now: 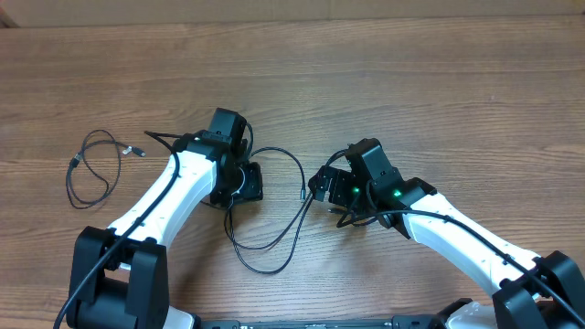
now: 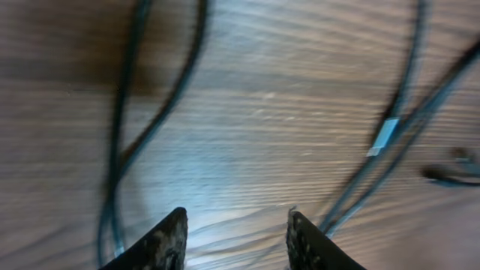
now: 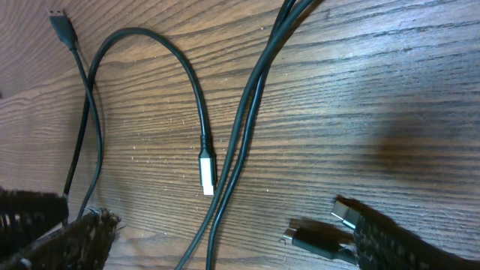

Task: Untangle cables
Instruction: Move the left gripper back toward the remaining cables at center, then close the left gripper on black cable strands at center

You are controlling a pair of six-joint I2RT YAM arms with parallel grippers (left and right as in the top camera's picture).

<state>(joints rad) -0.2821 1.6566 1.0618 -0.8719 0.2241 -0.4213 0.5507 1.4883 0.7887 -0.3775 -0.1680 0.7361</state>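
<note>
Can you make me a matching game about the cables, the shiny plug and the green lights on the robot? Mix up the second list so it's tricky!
Things:
1. small coiled cable
2. long looped cable
3. green lights
4. silvery plug tip

Places:
A. stretches between the left arm and the right arm
B. at a cable's end, next to a doubled cord
C. alone at the far left of the table
D. glowing on the right arm

Pairs: 1-C, 2-A, 3-D, 4-B
</note>
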